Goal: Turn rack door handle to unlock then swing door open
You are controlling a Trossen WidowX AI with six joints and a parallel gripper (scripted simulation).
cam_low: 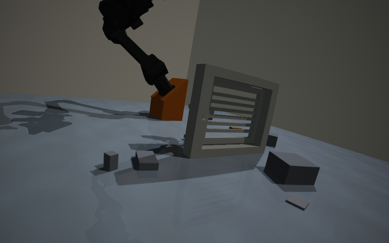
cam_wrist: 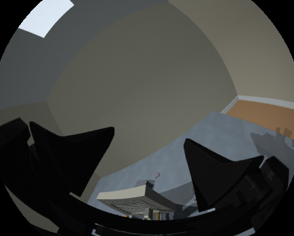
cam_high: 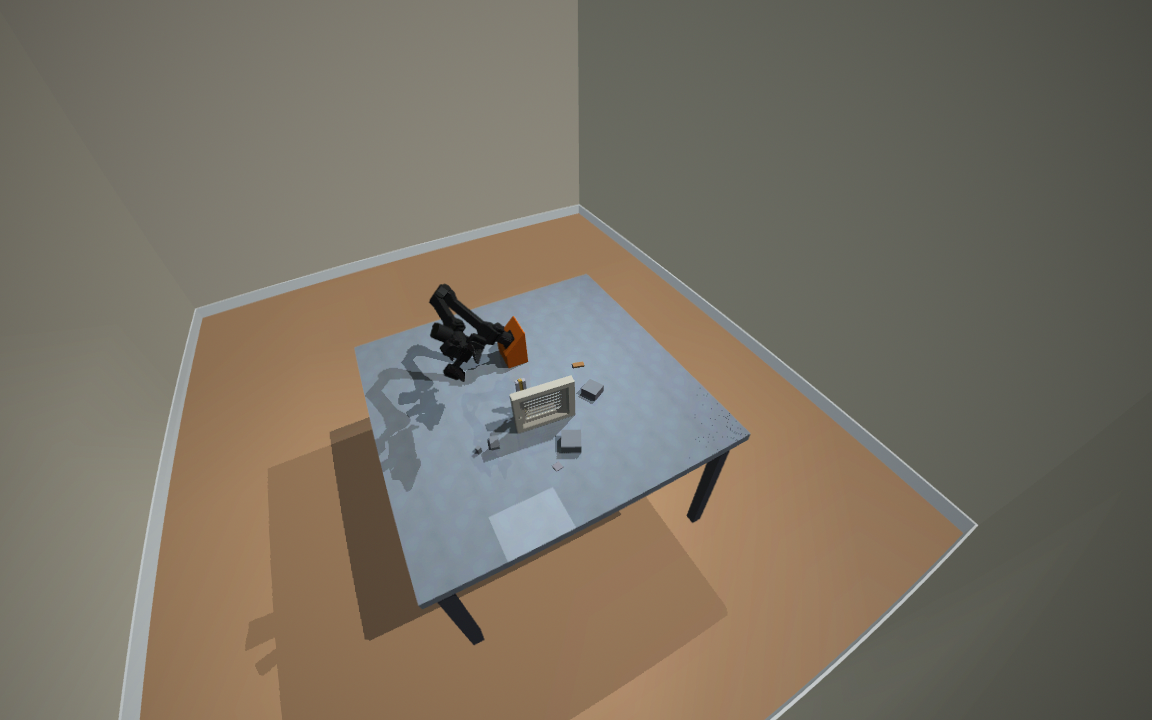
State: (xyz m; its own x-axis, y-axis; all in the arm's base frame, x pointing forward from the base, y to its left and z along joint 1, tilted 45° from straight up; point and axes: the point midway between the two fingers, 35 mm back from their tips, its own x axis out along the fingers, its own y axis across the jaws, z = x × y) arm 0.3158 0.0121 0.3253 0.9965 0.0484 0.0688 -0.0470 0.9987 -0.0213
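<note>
The cream rack frame (cam_high: 544, 388) (cam_low: 199, 130) (cam_wrist: 127, 193) stands upright on the table. Its slatted door (cam_high: 544, 403) (cam_low: 235, 87) lies along the opening and looks closed. Small yellow parts (cam_high: 520, 382) (cam_wrist: 158, 216) show on the side facing the arm, beside a pale upright piece (cam_wrist: 148, 213); which one is the handle, and its turn, I cannot tell. My gripper (cam_wrist: 149, 137) is open and empty, its fingers wide apart. It is clear of the frame and door, on the arm base's side. The exterior view cuts the gripper off at the top.
The orange arm base (cam_high: 516, 347) (cam_low: 173, 105) stands behind the frame. Grey blocks (cam_high: 568, 441) (cam_low: 303, 170) (cam_low: 147, 161) (cam_low: 110, 160) stand around the frame. A thin pinkish piece (cam_high: 557, 466) (cam_low: 297, 201) (cam_wrist: 157, 175) and a small orange piece (cam_high: 577, 364) (cam_low: 235, 127) lie on the table.
</note>
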